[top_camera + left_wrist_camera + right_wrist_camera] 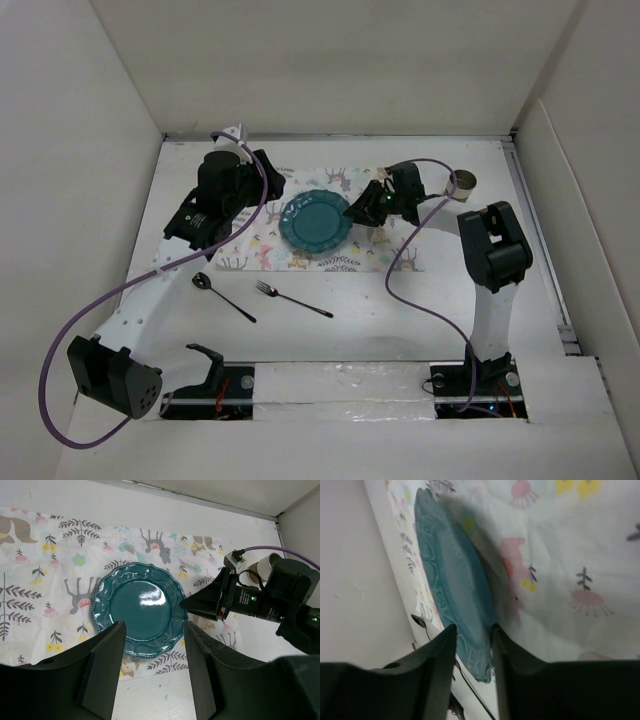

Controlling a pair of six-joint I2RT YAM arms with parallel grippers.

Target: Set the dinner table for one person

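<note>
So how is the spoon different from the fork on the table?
The spoon ends in a small round bowl, while the fork ends in prongs. In the top view the spoon lies to the left and the fork to its right, with a gap between them. Both are thin and dark-looking. Both lie flat on the bare dinner table, in front of the placemat, slanting the same way.

Overhead rear view; right wrist view close on teal plate (137,610)
</note>
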